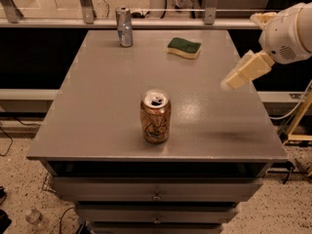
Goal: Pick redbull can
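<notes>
Grey drawer table [97, 106] (speckled floor [17, 177])

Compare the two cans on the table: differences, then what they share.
The redbull can is slim and silver with bluish patches; the orange-brown can is wider and patterned. The redbull can stands at the far edge; the orange-brown can stands near the front, centre. Both are upright on the table. The gripper hangs over the right side, touching neither.

Shiny metal redbull can [124, 27], satin-smooth table [97, 111], matt cream plastic claw [233, 81] over its right side
</notes>
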`<state>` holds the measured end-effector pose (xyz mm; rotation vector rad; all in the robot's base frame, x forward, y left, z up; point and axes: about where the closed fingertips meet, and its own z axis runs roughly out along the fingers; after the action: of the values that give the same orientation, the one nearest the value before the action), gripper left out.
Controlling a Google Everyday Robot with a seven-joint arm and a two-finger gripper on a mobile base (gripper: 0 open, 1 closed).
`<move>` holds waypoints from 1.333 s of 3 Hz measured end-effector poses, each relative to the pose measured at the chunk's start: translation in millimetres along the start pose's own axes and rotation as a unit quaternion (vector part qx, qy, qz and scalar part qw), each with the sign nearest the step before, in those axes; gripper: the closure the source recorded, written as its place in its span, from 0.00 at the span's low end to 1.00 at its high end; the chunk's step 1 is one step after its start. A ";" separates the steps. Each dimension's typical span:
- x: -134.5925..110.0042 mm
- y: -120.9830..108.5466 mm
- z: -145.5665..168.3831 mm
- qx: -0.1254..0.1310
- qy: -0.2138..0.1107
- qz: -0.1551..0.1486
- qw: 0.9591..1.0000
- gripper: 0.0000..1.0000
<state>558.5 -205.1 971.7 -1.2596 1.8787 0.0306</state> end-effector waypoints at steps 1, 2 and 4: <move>-32.7 -34.7 33.7 0.040 -0.117 0.031 0.992 0.00; -73.1 -56.8 60.2 0.061 -0.210 0.040 0.975 0.00; -77.3 -55.5 93.6 0.058 -0.223 0.067 0.971 0.00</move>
<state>669.9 -132.9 985.3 -0.9502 1.5439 0.2514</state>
